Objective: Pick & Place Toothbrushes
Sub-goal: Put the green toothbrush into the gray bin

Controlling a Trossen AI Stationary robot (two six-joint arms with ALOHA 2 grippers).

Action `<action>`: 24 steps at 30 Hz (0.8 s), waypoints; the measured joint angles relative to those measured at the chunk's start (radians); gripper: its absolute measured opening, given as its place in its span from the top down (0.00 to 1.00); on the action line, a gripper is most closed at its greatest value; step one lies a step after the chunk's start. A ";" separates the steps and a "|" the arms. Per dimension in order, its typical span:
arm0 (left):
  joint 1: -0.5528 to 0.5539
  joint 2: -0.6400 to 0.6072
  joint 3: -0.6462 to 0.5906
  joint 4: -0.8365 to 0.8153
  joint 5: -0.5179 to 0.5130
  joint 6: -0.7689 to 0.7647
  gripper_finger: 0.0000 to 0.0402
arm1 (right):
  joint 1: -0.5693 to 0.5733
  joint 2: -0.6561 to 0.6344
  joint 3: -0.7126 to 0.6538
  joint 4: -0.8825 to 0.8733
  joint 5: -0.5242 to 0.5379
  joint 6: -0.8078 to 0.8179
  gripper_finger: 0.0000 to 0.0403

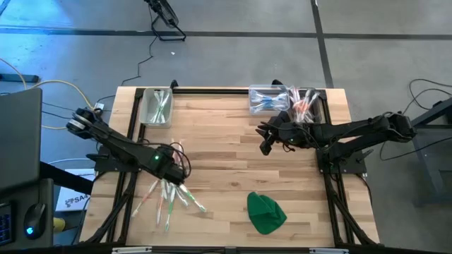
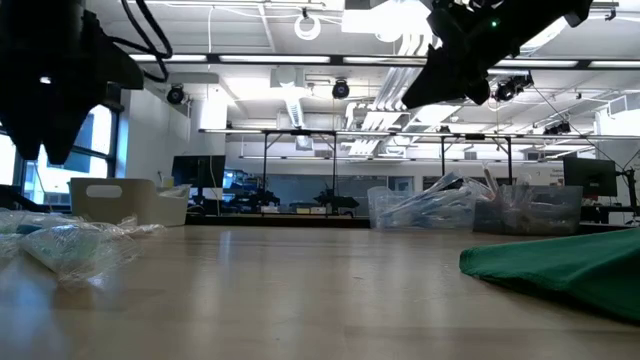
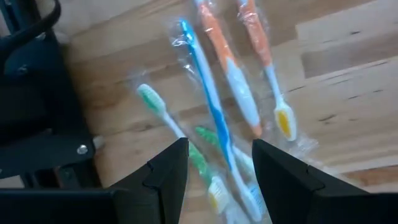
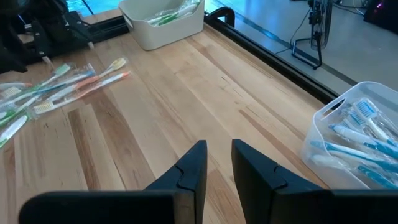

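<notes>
The left gripper (image 3: pixel 214 165), fingers spread, hangs over the thin wrapped toothbrushes (image 3: pixel 214 112), which point straight away from it

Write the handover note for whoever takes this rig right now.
Left gripper: open, empty, over the loose toothbrushes at the table's front left.
Right gripper: empty, jaws a narrow gap apart, above bare wood near the back right bins.
Done: green brushes in the back left bin, blue in the middle bin, orange in the right bin.
Left: sort the pile; green cloth untouched.
</notes>
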 joint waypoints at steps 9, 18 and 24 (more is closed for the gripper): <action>0.000 0.000 0.000 0.090 -0.013 0.000 0.57 | 0.000 0.000 0.000 -0.003 0.000 -0.007 0.84; -0.002 0.021 0.000 0.311 -0.033 0.275 0.57 | 0.000 0.000 -0.012 0.016 0.000 -0.007 0.84; -0.009 0.052 0.000 0.511 -0.004 0.760 0.57 | -0.001 0.000 -0.053 0.035 0.000 -0.007 0.84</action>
